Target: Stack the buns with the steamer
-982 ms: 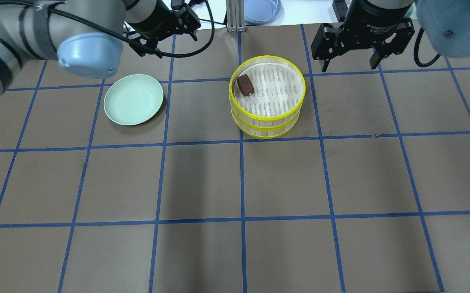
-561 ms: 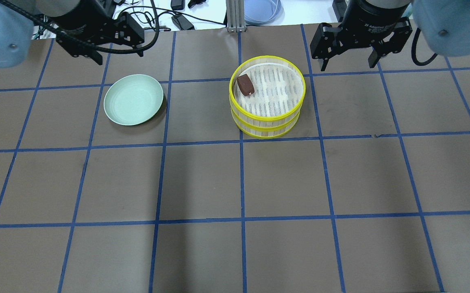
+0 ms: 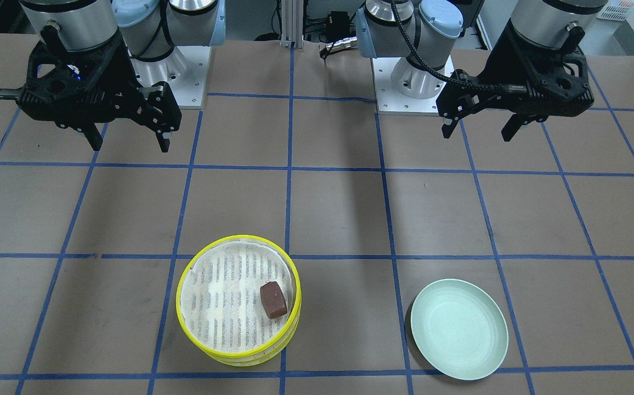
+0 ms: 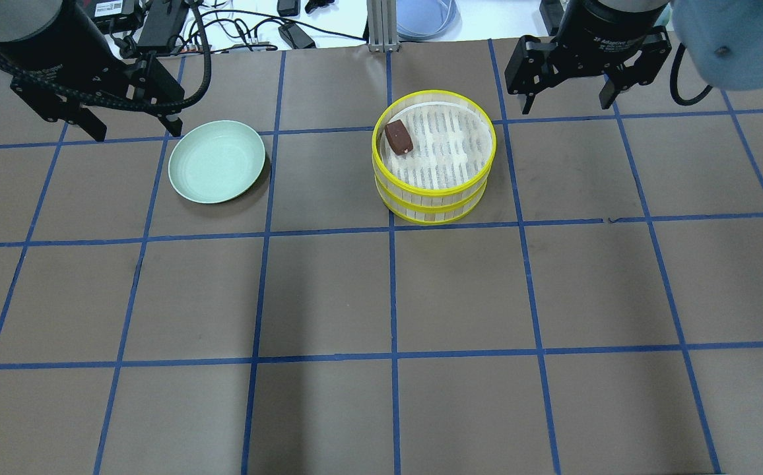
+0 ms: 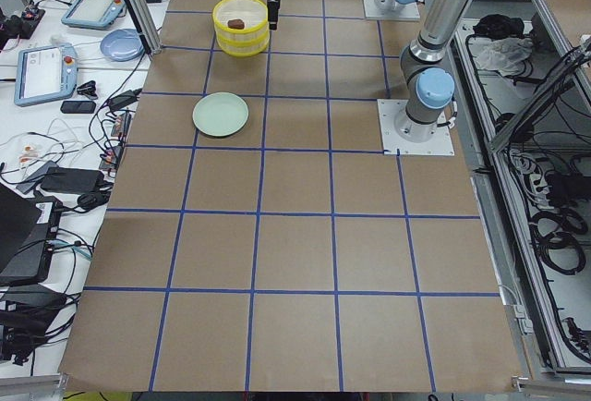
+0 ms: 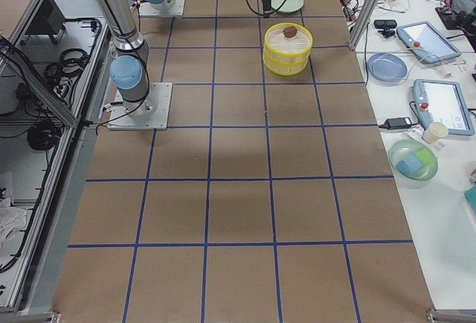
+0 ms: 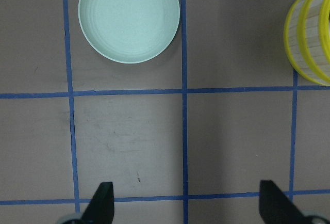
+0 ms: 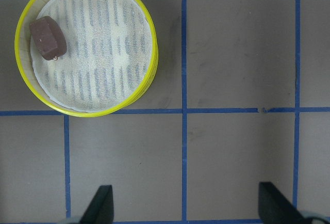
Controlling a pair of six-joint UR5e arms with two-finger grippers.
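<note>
The steamer (image 4: 431, 200) stands as two stacked yellow-rimmed tiers at the table's middle back; it also shows in the front-facing view (image 3: 251, 357). A dark reddish-brown bun (image 4: 398, 138) lies on the top tier's white mesh, near its left edge, and shows in the right wrist view (image 8: 47, 38). The cream-white bun is hidden. My left gripper (image 4: 136, 132) hangs open and empty just left of the pale green plate (image 4: 216, 161). My right gripper (image 4: 565, 107) hangs open and empty to the right of the steamer, apart from it.
The plate (image 3: 458, 328) holds nothing. An aluminium post (image 4: 378, 26) stands at the table's far edge behind the steamer. Cables and a blue dish (image 4: 424, 16) lie on the white bench beyond. Brown table with blue grid tape (image 4: 391, 290) spreads in front.
My left arm has swung left from the back centre to a spot beside the plate, its gripper now pointing down. My right gripper has hardly moved. The steamer and bun are unmoved.
</note>
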